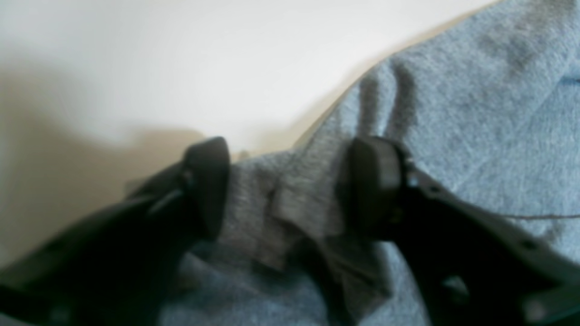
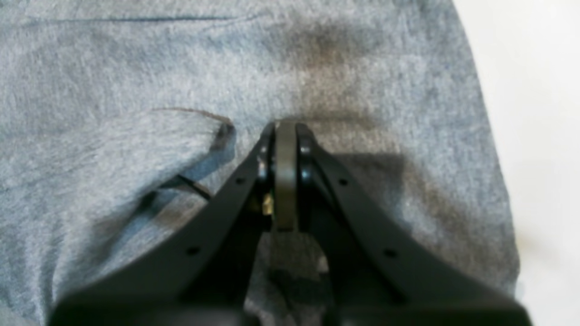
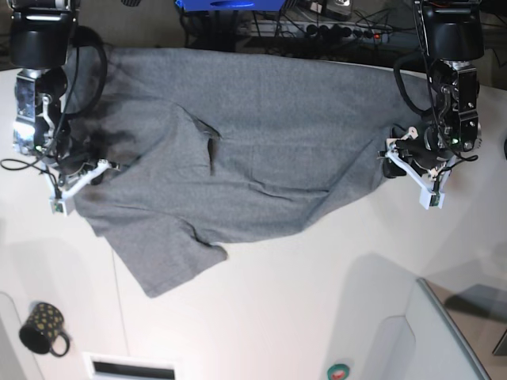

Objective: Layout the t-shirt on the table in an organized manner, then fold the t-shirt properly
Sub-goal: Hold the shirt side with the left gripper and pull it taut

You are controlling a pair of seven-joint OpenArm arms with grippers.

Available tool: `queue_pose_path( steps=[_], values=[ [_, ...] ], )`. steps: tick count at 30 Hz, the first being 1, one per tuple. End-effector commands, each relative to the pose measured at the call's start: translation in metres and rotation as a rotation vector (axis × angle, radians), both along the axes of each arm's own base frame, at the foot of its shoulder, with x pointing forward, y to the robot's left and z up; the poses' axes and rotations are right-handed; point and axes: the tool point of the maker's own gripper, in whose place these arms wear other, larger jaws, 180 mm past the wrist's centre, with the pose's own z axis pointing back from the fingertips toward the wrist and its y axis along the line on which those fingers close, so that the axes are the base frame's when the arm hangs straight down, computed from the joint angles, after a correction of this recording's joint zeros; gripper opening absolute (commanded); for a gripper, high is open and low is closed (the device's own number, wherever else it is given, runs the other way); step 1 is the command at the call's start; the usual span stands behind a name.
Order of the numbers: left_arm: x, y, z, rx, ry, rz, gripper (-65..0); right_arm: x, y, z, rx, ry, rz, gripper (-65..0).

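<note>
Table (image 3: pixel 317 317): white, curved edge. T-shirt (image 3: pixel 261 150): heather-grey, spread across the table's far half, creased at centre, one sleeve trailing toward the near side. Left gripper (image 1: pixel 290 190): jaws apart, a bunched fold of the shirt's edge between them. Right gripper (image 2: pixel 285 131): jaws pressed together, tips against the cloth. Mug (image 3: pixel 41 327): dark, dotted, near corner.

The t-shirt (image 3: pixel 261 150) is seen as soft heather-grey knit cloth, matt and slightly fuzzy, with creases raised near the left gripper (image 1: pixel 290 185). That gripper's fingers (image 1: pixel 208 181) are shown as dark matt plastic with smooth rounded pads. The right gripper (image 2: pixel 285 136) is made of the same dull black plastic. The table (image 3: pixel 317 317) beneath the shirt is rendered smooth and white, faintly sheened. A mug (image 3: pixel 41 328) beyond the shirt's hem looks glossy, dark and dotted.
</note>
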Motion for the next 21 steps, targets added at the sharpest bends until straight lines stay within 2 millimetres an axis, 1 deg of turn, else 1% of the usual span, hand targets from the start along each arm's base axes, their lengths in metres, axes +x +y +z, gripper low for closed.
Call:
queue_pose_path(
  steps=[1,4,7,10,16,18,21],
  values=[
    [0.013,0.006,0.014,0.014,-0.049,-0.002,-38.5,0.012,-0.005,0.011,-0.011,-0.038,0.004,-64.7],
    [0.016,0.006,0.016,0.015,-0.056,-0.004,-52.0,0.012,-0.005,0.011,-0.011,-0.038,0.004,-64.7],
    [0.018,0.006,0.019,0.016,-0.063,-0.006,-59.2,0.012,-0.005,0.011,-0.011,-0.038,0.004,-64.7],
    [0.019,0.006,0.020,0.016,-0.067,-0.005,-60.9,0.013,-0.005,0.011,-0.011,-0.039,0.004,-64.8],
    [0.029,0.005,0.036,0.040,-0.116,-0.028,-60.9,0.015,-0.005,0.013,-0.011,-0.044,0.004,-64.8],
    [0.038,0.004,0.044,0.043,-0.140,-0.032,-60.9,0.015,-0.005,0.013,-0.011,-0.044,0.004,-64.8],
    [0.046,0.005,0.049,0.043,-0.153,-0.028,-60.9,0.017,-0.005,0.016,-0.014,-0.056,0.007,-64.8]
  ],
)
